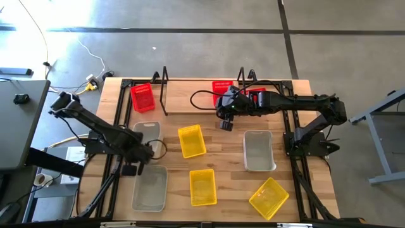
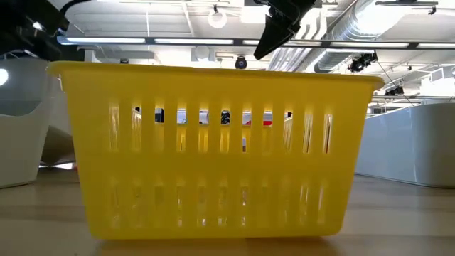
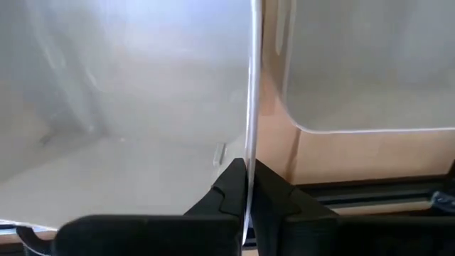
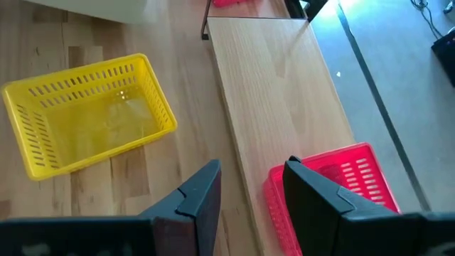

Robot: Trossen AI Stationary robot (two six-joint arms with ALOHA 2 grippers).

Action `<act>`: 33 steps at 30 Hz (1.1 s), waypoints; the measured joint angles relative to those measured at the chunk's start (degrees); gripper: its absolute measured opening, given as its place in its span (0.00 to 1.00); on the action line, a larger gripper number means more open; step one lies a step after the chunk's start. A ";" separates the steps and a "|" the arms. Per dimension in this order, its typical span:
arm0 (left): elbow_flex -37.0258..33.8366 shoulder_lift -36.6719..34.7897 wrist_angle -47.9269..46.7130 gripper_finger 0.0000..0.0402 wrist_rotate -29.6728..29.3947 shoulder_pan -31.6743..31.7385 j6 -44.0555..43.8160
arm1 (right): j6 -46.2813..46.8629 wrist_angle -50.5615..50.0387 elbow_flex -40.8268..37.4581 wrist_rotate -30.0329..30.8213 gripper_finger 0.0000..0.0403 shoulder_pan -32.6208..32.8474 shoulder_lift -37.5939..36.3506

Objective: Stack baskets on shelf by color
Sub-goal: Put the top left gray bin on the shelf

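The shelf (image 1: 190, 104) stands along the table's far edge, its wood board (image 4: 284, 92) showing in the right wrist view. One red basket (image 1: 142, 96) sits just left of the shelf. More red basket (image 1: 221, 87) shows on its right part (image 4: 341, 181), partly under my right arm. My right gripper (image 1: 224, 120) (image 4: 252, 192) hangs open in the air above the board's near edge, beside that red basket. My left gripper (image 1: 149, 151) (image 3: 247, 195) is shut on a grey-white basket (image 1: 147, 132) at the table's left. Three yellow baskets (image 1: 192, 140) (image 1: 202, 187) (image 1: 269, 197) stand on the table. My left gripper holds the grey-white basket by its near end wall (image 3: 249, 142), just above the fingers. One finger is inside the basket and one outside, with the thin wall pinched between them. The basket's bottom seems to lie on the table; whether it is lifted cannot be told.
Two more grey-white baskets stand on the table, one (image 1: 150, 188) just near of my left gripper and one (image 1: 258, 150) on the right. A yellow basket (image 2: 213, 156) fills the low view. Black arm-mount frames (image 1: 117, 126) run along both table sides.
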 joint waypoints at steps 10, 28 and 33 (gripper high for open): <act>4.80 -6.32 -0.09 0.00 -6.52 -0.07 0.28 | 4.37 0.00 0.00 0.36 0.34 0.00 0.00; 20.27 -6.55 -5.62 0.00 -23.39 2.00 13.19 | 10.68 -0.04 0.00 8.38 0.34 -0.02 0.00; 23.06 -6.31 -5.53 0.00 -28.78 7.93 20.85 | 12.05 -0.04 0.00 11.15 0.34 0.00 0.00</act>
